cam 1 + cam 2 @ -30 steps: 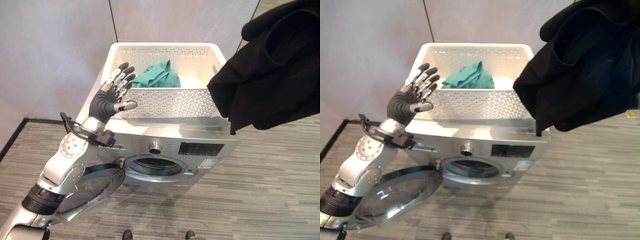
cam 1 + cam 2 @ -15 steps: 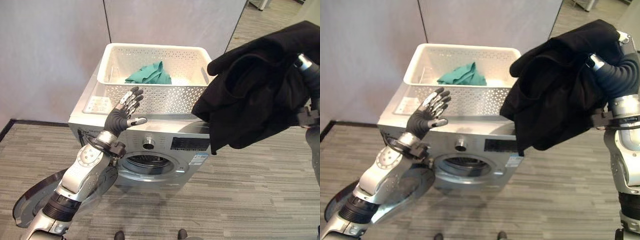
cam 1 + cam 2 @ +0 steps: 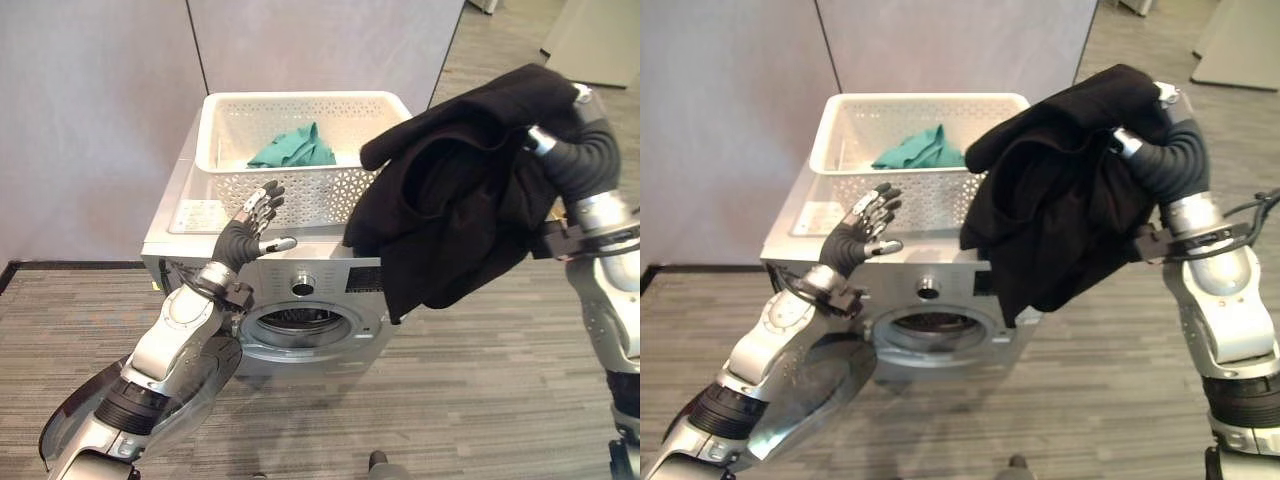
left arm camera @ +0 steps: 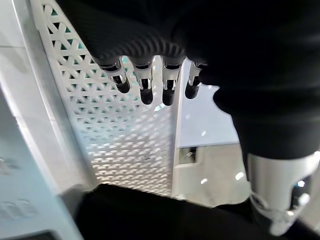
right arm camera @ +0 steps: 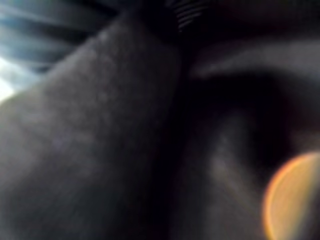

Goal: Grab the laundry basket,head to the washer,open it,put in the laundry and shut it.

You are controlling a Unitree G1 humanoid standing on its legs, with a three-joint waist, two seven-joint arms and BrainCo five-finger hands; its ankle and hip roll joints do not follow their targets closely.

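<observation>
Nearest to me, the washer door (image 3: 140,400) hangs swung wide on my left side, low by my left arm. My left robot hand (image 3: 247,228) is raised in front of the washer (image 3: 300,285), its fingers (image 4: 145,87) straight and spread, the thumb held apart, holding nothing; it sits just before the front wall of the basket. Below it the round drum opening (image 3: 300,330) of the washer stands uncovered.

To my right, a black garment (image 3: 450,210) is lifted in the air, bunched and draping down in front of the washer's right upper corner, its lower edge hanging near the control panel. It is carried by my right robot hand (image 3: 1160,98), whose wrist cover comes out of the cloth at the top; the fingers are buried in the fabric, so I cannot tell how they are set, though the cloth seems gathered round them.

Farther back, the white perforated laundry basket (image 3: 300,190) rests on top of the washer, with a green garment (image 3: 293,150) lying inside it toward the rear. Behind stands a grey wall (image 3: 100,100).
</observation>
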